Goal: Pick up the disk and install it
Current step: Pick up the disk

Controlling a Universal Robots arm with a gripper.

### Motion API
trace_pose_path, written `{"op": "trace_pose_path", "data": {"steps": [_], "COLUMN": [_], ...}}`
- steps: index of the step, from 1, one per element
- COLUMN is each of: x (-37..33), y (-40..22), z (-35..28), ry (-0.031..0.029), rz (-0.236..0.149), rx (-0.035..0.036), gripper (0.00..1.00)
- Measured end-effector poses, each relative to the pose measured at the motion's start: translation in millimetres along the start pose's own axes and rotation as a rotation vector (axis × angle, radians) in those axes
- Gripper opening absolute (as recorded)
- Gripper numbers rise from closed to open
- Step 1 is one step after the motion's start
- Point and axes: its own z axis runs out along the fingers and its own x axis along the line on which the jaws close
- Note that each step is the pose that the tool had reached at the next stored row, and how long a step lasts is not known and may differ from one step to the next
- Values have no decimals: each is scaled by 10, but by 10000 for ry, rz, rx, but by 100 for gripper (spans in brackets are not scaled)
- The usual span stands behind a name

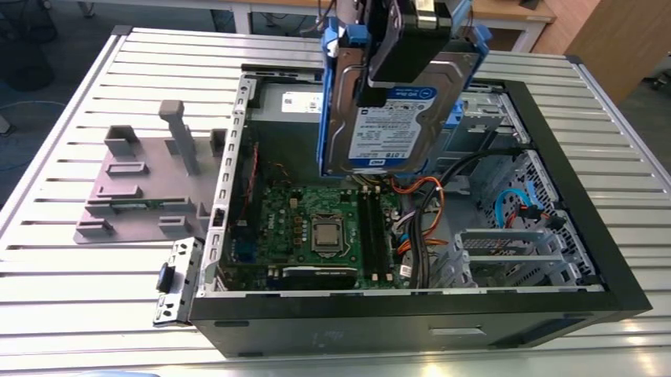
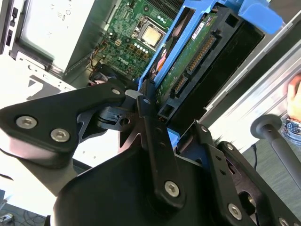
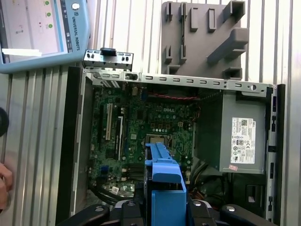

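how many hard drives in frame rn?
1: the silver metal disk in its blue plastic bracket, held in the gripper above the open black computer case. Others may sit hidden in the bays.

The disk (image 1: 390, 118) is a flat silver hard drive with a white label ending in a blue lower band, framed by a blue plastic bracket. It hangs upright on edge, label facing out in the exterior view, clamped between the black fingers (image 2: 153, 127) at its upper end. In the second wrist view its green circuit board and connector edge face up toward the gripper.
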Motion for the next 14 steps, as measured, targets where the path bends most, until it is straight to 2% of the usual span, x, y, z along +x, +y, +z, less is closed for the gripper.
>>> {"op": "trace_pose_path", "data": {"steps": [14], "x": [41], "y": [-26], "z": [2], "ry": [-1], "rz": [0], "rx": [0], "gripper": [37]}}
